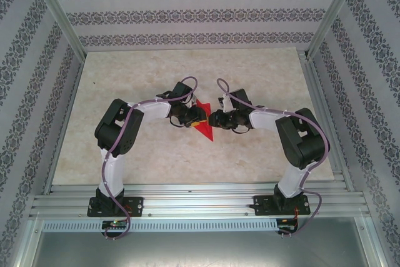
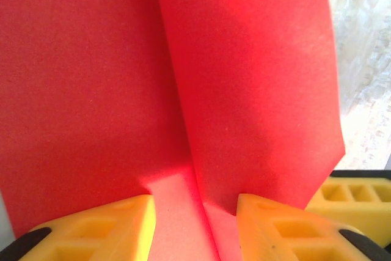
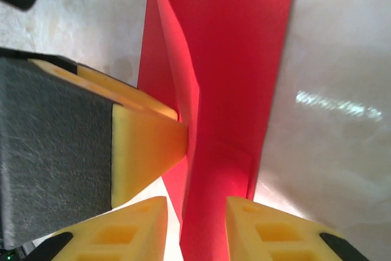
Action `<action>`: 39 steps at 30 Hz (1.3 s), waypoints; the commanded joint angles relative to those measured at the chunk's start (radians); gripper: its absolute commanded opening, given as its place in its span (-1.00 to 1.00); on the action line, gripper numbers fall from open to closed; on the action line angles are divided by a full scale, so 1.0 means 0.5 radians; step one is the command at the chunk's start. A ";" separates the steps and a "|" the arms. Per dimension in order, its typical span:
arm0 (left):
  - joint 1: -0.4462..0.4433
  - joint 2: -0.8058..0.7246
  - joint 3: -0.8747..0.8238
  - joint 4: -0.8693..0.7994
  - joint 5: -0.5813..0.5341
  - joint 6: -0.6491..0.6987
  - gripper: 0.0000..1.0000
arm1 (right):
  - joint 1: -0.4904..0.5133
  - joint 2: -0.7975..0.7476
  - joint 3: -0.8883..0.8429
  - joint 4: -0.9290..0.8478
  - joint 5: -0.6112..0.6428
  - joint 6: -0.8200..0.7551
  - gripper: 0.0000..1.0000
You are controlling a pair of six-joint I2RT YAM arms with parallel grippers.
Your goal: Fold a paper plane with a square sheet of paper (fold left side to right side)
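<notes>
The square sheet of paper (image 1: 204, 130) is bright red and creased into a narrow pointed shape at the middle of the table, between both grippers. My left gripper (image 1: 195, 118) meets it from the left. In the left wrist view the paper (image 2: 244, 77) stands like a wall with a crease running down between the parted fingers of the left gripper (image 2: 195, 212). My right gripper (image 1: 215, 119) meets it from the right. In the right wrist view the red strip (image 3: 226, 59) passes between the right gripper's (image 3: 195, 212) fingers, which stand apart. A left fingertip (image 3: 146, 145) touches the raised flap.
The marbled beige tabletop (image 1: 156, 154) lies bare around the paper. Patterned walls close in the back and both sides. Aluminium rails (image 1: 200, 201) run along the near edge by the arm bases. One yellow right finger (image 2: 354, 203) shows beside the paper's corner.
</notes>
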 commanded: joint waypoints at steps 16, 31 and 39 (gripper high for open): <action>-0.055 0.191 -0.073 -0.187 -0.202 0.050 -0.13 | 0.199 0.008 -0.009 -0.130 0.249 -0.108 -0.38; -0.056 0.194 -0.069 -0.191 -0.206 0.048 -0.13 | 0.282 -0.010 0.021 -0.330 0.531 -0.213 -0.38; -0.056 0.195 -0.061 -0.196 -0.205 0.053 -0.13 | 0.279 -0.050 0.027 -0.367 0.567 -0.260 -0.88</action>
